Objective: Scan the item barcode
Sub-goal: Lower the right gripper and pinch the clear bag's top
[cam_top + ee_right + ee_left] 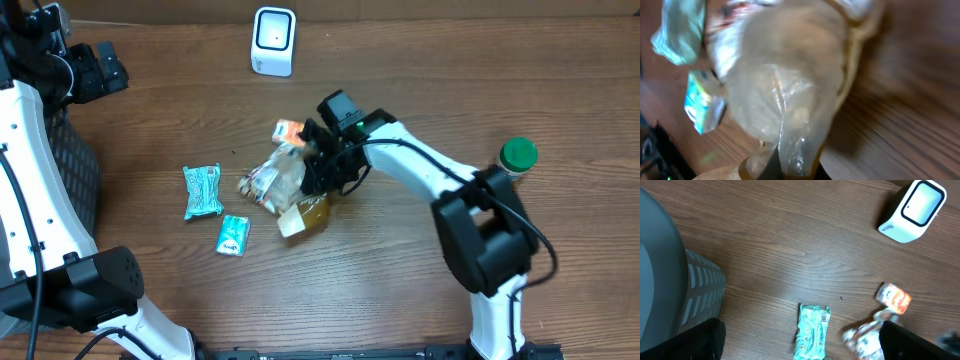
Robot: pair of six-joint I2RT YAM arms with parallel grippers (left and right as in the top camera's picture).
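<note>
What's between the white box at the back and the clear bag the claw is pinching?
From overhead, only a small orange packet, right beside the clear bag; the rest of the way to the white box is bare wooden table.

1. No word, brand name or number is legible in any view.
2. Teal packet [812,332] on the table: a barcode block of dark stripes sits at its upper right corner in the left wrist view. Any digits with it are too small to make out. The pale print on its face is illegible.
3. White scanner [912,207]: a small dark marking on its lower front edge, too small to read.
4. Orange-and-white packet [893,298]: coloured print only, no letters resolved.
5. Small teal packet [233,235]: pale print, illegible.
6. Clear bag [790,100]: the right wrist view is blurred. Red-and-white print above the bag cannot be read.
</note>
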